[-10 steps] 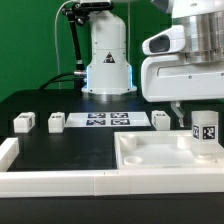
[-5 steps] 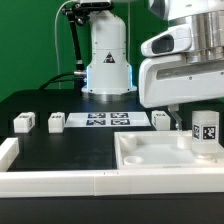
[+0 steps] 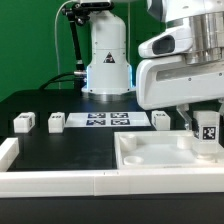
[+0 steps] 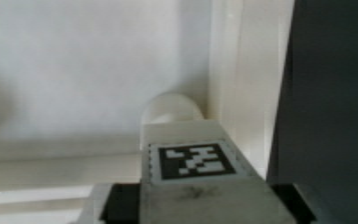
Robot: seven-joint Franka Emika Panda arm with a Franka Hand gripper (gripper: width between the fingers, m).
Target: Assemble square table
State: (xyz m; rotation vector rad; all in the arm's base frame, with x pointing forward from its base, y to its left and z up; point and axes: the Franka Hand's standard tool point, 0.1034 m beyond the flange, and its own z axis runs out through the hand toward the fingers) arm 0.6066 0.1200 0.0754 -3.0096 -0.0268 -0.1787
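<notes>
The square table's white top (image 3: 150, 152) lies at the exterior view's right, raised rim up; it also fills the wrist view (image 4: 69, 90). My gripper (image 3: 205, 122) is shut on a white tagged leg (image 3: 208, 134) and holds it upright at the slab's near right corner. In the wrist view the leg (image 4: 197, 150) runs out from between the dark fingers (image 4: 126, 200) of my gripper (image 4: 202, 203), its rounded tip by the slab's rim. Three more legs stand on the black table: two on the left (image 3: 23, 122) (image 3: 56, 122) and one near the slab (image 3: 161, 120).
The marker board (image 3: 105, 120) lies flat between the loose legs. White border rails run along the front (image 3: 60, 181) and the left (image 3: 8, 150). The robot base (image 3: 108, 60) stands behind.
The arm's body has shifted slightly to the exterior view's left, and the held leg has shifted or turned a little at the slab's corner. The loose legs have not moved.
</notes>
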